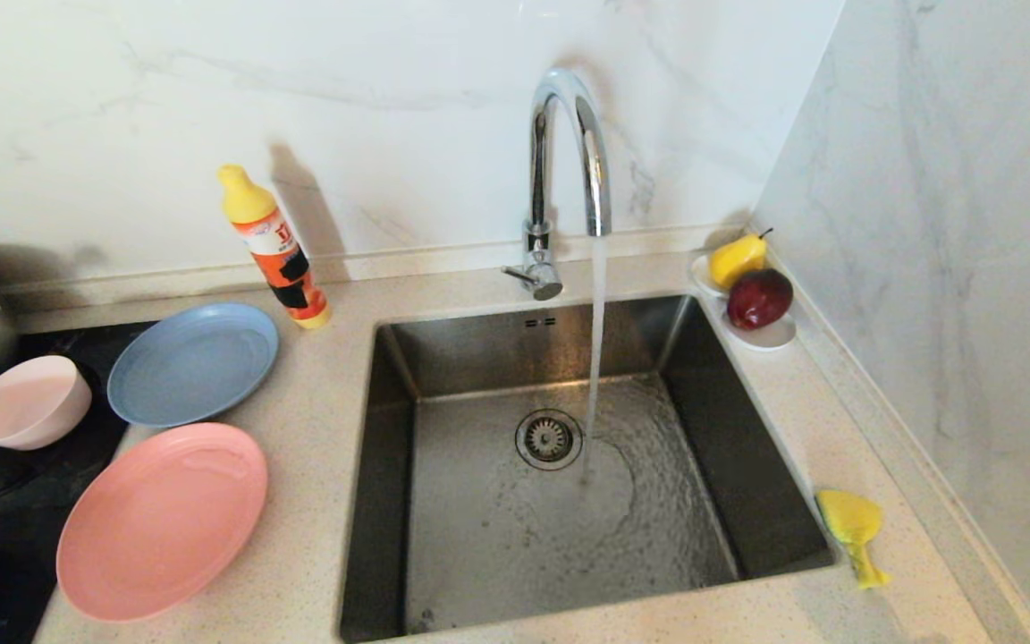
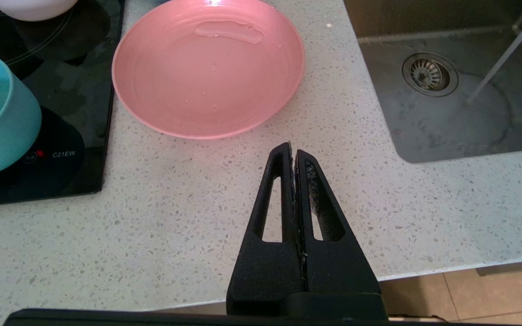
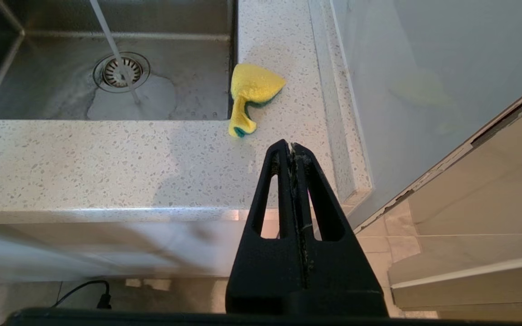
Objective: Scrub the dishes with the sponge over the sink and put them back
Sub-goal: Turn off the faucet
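Looking down, you see both grippers pinched closed and empty — left gripper (image 2: 293, 151) near the salmon-pink plate (image 2: 209, 68), right gripper (image 3: 290, 149) near the sponge (image 3: 249, 95).

Left gripper (image 2: 293, 149): fingers pressed flat together, nothing between them, tips pointing forward and down, hanging above near edge of counter on left side. Right gripper (image 3: 289, 147): fingers likewise closed tip to tip, empty, hanging out past near counter edge on right side, tips aimed forward and down. Neither arm shows in head view.
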Controlling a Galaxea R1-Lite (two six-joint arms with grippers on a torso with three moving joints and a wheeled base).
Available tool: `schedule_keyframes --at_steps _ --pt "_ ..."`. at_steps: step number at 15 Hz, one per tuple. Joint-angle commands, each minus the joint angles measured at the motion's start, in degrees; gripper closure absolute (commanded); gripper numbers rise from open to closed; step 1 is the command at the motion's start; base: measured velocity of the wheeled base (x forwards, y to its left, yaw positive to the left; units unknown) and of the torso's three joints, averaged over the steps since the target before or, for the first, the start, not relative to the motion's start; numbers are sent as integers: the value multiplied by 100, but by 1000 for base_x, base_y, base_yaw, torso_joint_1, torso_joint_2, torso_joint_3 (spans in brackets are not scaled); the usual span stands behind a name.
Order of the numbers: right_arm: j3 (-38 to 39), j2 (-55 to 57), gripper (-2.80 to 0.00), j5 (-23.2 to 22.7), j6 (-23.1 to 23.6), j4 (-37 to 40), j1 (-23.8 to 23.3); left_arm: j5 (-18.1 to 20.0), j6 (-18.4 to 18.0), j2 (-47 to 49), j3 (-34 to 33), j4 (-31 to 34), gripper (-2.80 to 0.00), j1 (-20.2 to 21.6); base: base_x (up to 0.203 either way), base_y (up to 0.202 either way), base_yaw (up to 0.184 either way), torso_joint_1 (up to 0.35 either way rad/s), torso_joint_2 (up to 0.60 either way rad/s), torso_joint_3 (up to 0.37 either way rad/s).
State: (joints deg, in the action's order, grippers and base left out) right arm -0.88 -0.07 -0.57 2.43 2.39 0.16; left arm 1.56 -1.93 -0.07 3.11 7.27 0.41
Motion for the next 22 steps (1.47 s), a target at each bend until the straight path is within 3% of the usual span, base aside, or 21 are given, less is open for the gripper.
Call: schedule_keyframes --at_steps 1,6,11,13,15,18,22 --pt "0 -1 0 -4 4 16 2 2 -1 7 6 3 0 3 0 0 0 0 0 0" --pt "0 -2 0 -4 4 16 2 29 -177 7 -3 21 0 11 0 0 0 0 0 0" --pt "0 -5 0 5 7 16 2 -52 -83 10 -56 -86 0 6 0 0 0 0 0 0" --pt "0 -10 0 5 -14 16 2 82 -76 82 556 -74 0 9 0 0 0 0 0 0" --pt "0 -5 0 5 -23 16 2 564 10 731 1617 57 0 9 0 0 0 0 0 0" --pt "0 -1 0 5 -23 16 2 1777 367 2461 2861 128 0 9 0 0 0 0 0 0" --pt "0 -8 0 5 -17 16 2 3505 702 4831 3645 -329 0 -39 0 0 0 0 0 0"
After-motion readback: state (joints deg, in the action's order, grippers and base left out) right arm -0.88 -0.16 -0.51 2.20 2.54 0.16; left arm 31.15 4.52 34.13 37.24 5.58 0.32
